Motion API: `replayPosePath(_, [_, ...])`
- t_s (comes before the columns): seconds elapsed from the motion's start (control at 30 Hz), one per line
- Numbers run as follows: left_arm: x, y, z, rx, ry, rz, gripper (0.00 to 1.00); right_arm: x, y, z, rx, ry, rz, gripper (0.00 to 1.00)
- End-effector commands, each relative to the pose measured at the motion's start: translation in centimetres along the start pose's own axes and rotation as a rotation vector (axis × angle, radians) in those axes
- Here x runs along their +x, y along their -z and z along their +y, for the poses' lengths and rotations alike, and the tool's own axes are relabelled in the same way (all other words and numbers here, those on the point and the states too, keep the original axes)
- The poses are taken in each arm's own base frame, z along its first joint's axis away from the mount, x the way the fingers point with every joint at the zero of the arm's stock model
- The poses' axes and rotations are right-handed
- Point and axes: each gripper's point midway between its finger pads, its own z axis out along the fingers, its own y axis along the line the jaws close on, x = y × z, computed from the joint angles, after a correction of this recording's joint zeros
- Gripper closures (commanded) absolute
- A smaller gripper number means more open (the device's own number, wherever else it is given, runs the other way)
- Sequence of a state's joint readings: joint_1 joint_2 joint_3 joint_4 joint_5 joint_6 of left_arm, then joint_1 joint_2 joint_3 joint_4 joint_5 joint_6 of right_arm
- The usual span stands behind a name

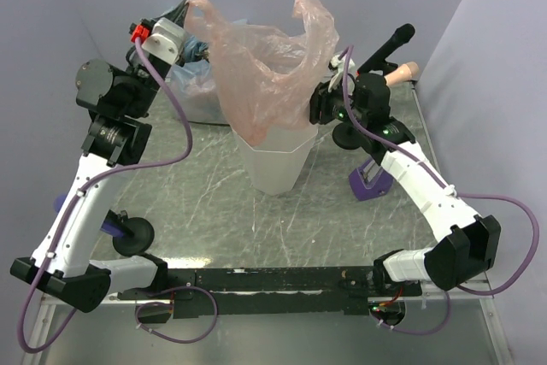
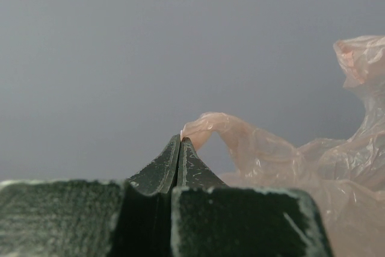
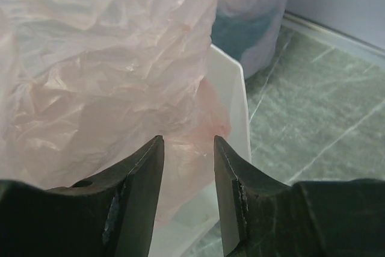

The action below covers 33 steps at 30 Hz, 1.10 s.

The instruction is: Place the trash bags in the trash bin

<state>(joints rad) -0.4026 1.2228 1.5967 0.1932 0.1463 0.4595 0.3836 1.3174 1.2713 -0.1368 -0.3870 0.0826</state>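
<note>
Your left gripper point(image 2: 180, 141) pinches a corner of the pink trash bag point(image 1: 265, 66), held high; your right gripper point(image 3: 187, 142) stands spread beside the trash bin point(image 1: 273, 164) rim.

Trash bin point(image 1: 275, 164) stands in the middle of the tabletop point(image 1: 214, 211); the trash bag point(image 1: 256, 66) sits in its mouth and rises above the rim; left gripper point(image 2: 180, 139) at the bag's far-left corner, right gripper point(image 3: 187, 142) just beside the bin's right rim; a stuffed bag point(image 1: 195, 91) behind the bin, to its left.
</note>
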Motion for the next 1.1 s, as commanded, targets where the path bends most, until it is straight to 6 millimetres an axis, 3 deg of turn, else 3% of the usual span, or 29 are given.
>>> replayPosePath(0.0, [-0.2,0.5,-0.5,0.026,-0.004,-0.011,0.99,-0.8,2.0,0.4,0.025,-0.004,-0.011,0.53])
replayPosePath(0.2, [0.0,0.3,-0.9,0.038,0.016,-0.008,1.0,-0.6,4.6,-2.0,0.156,-0.073,0.013,0.41])
replayPosePath(0.33, [-0.1,0.1,-0.9,0.047,0.013,-0.004,0.99,-1.2,6.5,-2.1,0.153,-0.05,0.029,0.34])
replayPosePath(0.53, [1.9,0.7,-3.1,0.1,0.09,0.022,0.99,-2.0,8.4,-2.9,0.184,-0.022,-0.002,0.29])
replayPosePath(0.67, [2.0,0.1,-3.3,0.106,0.121,0.014,1.0,-1.9,8.0,-2.4,0.144,-0.001,-0.018,0.28])
replayPosePath(0.83, [0.7,-0.9,-1.9,0.063,0.101,-0.018,0.99,-0.7,5.5,-3.4,0.146,-0.031,0.013,0.33])
replayPosePath(0.93, [2.0,-0.7,-2.9,0.092,0.112,0.016,0.99,-0.4,4.1,-3.8,0.143,-0.057,0.029,0.33])
replayPosePath(1.07, [4.3,1.0,-5.4,0.136,0.181,0.071,0.99,-2.6,4.7,-4.1,0.168,0.004,0.008,0.29])
